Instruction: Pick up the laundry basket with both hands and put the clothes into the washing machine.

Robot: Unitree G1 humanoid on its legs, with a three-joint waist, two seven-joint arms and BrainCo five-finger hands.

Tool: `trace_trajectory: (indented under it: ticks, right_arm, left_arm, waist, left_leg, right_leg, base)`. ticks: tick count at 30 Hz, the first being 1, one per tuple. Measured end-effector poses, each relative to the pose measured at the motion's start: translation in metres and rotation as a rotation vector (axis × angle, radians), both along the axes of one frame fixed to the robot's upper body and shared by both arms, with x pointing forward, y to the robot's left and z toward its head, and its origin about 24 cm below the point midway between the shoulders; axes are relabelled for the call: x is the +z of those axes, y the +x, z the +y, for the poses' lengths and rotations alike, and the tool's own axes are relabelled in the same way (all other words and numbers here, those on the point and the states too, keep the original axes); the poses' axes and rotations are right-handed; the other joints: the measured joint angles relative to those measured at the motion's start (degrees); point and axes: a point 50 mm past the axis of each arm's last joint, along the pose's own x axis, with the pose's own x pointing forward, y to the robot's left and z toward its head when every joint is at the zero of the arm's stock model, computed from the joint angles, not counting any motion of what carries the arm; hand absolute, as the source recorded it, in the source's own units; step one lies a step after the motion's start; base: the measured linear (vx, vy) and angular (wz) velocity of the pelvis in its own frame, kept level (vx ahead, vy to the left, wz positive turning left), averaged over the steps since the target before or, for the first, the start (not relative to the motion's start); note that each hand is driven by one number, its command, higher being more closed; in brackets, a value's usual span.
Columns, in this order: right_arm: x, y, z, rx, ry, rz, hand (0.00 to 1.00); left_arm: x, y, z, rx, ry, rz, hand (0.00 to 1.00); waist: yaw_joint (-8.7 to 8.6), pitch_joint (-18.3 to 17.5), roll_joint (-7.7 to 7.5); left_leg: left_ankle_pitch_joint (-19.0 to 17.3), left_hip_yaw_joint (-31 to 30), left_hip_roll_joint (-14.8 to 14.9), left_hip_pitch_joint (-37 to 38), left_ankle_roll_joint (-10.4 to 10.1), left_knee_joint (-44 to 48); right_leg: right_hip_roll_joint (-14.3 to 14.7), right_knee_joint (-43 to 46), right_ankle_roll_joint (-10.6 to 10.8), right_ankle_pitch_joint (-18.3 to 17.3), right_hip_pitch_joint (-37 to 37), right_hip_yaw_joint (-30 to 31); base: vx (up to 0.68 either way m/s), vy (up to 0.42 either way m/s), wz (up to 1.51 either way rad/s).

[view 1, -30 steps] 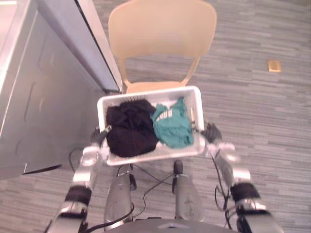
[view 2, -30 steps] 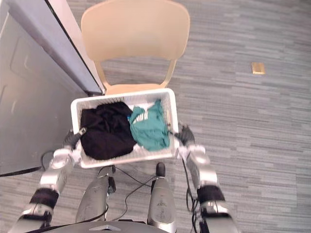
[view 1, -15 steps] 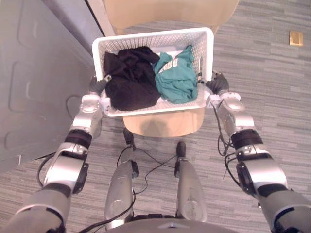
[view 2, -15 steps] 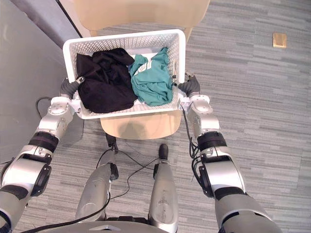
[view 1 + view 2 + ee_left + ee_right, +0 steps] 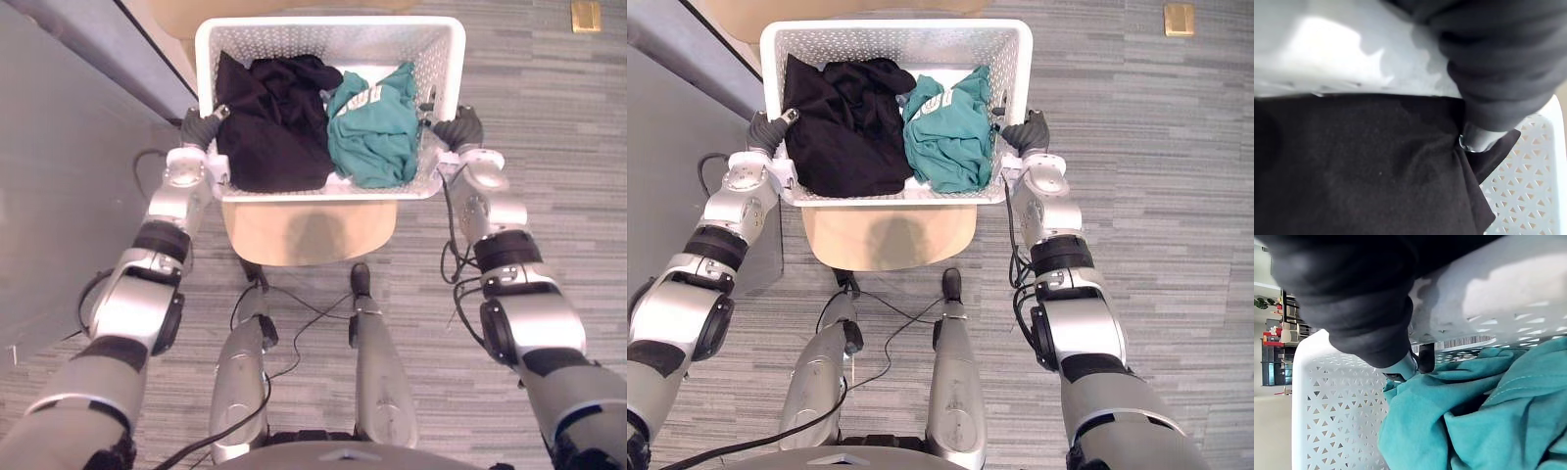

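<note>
While clothes [image 5: 279, 122] lie inside, left hand [image 5: 199, 127] and right hand [image 5: 458, 129] clench the laundry basket [image 5: 333, 41].

Grey panel [image 5: 59, 147] stands close on the left of the basket [image 5: 328, 22]; chair seat [image 5: 309, 233] lies just under it; floor [image 5: 573, 127] to the right lies open

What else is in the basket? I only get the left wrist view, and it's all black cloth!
Observer: A teal cloth lies beside the black cloth, on the robot's right side of the basket.
Operator: Is the other hand holding on too?
Observer: Yes, the right hand grips the basket's right rim.
Operator: What's under the basket?
Observer: A tan chair seat shows just below it.
</note>
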Motion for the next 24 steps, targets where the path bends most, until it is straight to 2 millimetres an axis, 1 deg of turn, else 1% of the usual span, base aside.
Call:
trace_trajectory:
  ticks: [5, 10, 20, 24]
  right_arm:
    - [0.01, 0.002, 0.002, 0.006, -0.004, -0.01, 1.0]
    - [0.024, 0.003, 0.006, 0.015, -0.019, -0.042, 1.0]
    - [0.025, 0.002, 0.006, 0.018, -0.098, -0.032, 1.0]
    - [0.028, 0.002, 0.006, 0.018, -0.102, -0.037, 1.0]
  left_arm:
    - [-0.003, 0.001, 0.004, 0.01, -0.049, 0.032, 1.0]
    - [0.006, 0.002, 0.006, 0.013, -0.049, 0.019, 1.0]
    - [0.007, 0.002, 0.006, 0.007, -0.049, 0.019, 1.0]
    - [0.008, 0.002, 0.005, 0.006, -0.052, 0.014, 1.0]
  waist:
    - [-0.12, 0.0, 0.0]
    - [0.09, 0.0, 0.0]
    - [0.16, 0.02, 0.04]
    - [0.17, 0.07, 0.13]
  left_leg:
    - [-0.11, 0.57, 0.12, -0.42, -0.14, 0.0]
    - [-0.15, 1.31, 0.23, -1.36, -0.18, 0.01]
    - [-0.26, 1.39, 0.29, -1.47, -0.03, 0.01]
    - [-0.45, 1.45, 0.35, -1.78, 0.23, 0.02]
  right_leg:
    - [0.03, -0.15, 0.03, 0.11, -0.62, 0.3]
    - [0.03, 0.09, -0.11, 0.22, -1.99, 0.46]
    - [0.02, 0.48, -0.09, 0.23, -2.08, 0.08]
    - [-0.02, 0.74, -0.08, 0.21, -2.32, -0.31]
  base:
    - [0.04, -0.075, -0.05]
    - [0.03, -0.062, -0.04]
    - [0.03, -0.059, 0.01]
    - [0.03, -0.053, 0.03]
